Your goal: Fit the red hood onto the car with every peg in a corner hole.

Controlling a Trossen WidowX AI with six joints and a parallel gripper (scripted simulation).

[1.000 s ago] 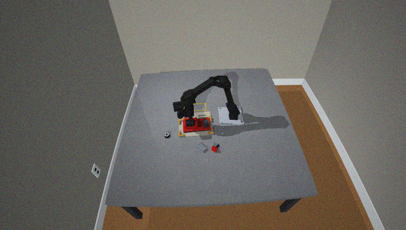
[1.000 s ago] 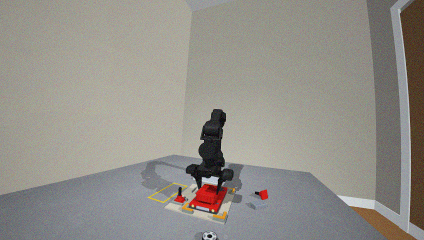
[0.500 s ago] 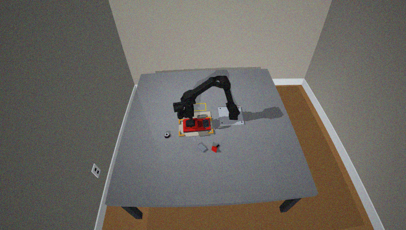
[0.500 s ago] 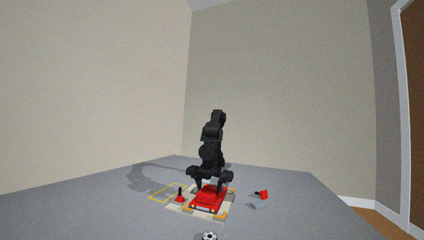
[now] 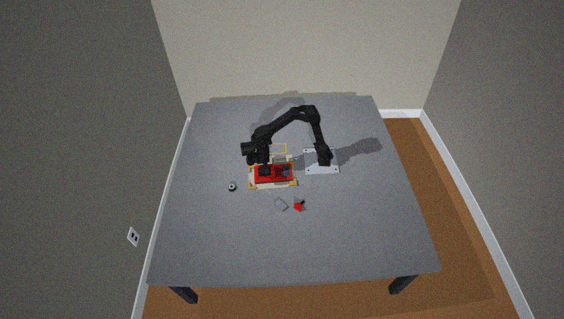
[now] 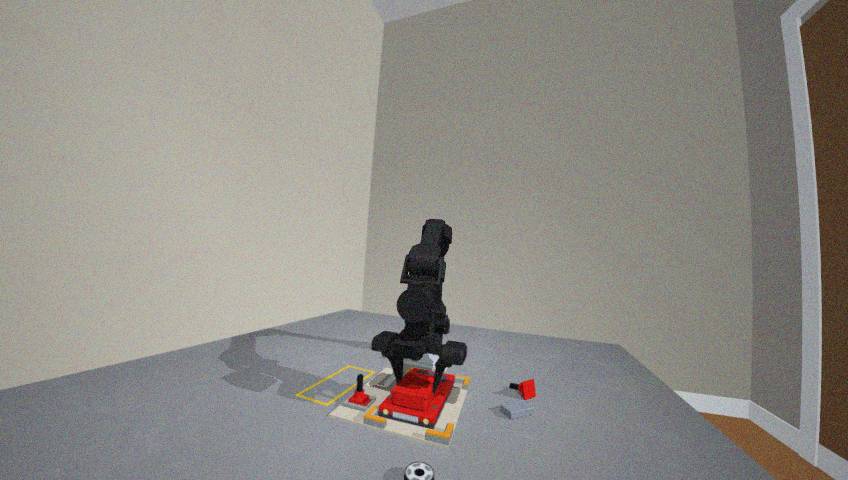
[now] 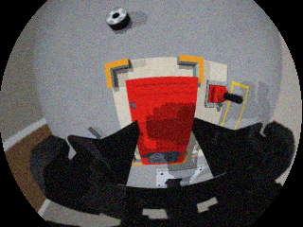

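The red hood [image 6: 409, 397] [image 7: 166, 106] rests on top of the red car chassis [image 6: 405, 417] and looks level. The chassis sits in the jig [image 5: 269, 187] [image 6: 410, 432] [image 7: 215, 71], which has a pale base and orange corner brackets. My gripper [image 5: 265, 169] [image 6: 417, 386] [image 7: 165, 121] reaches down from above and is shut on the hood, with one finger at each side of it. The pegs, the corner holes and the engine block are hidden, so I cannot tell whether the hood is fully flat on the deck.
A wheel [image 5: 231, 187] [image 6: 418, 471] [image 7: 118, 19] lies beyond the car's front. A red piece with a black lever [image 6: 359, 398] [image 7: 217, 94] stands beside the car. A grey block [image 5: 281, 203] [image 6: 516, 409] and another red piece [image 5: 297, 207] [image 6: 527, 388] lie on the opposite side.
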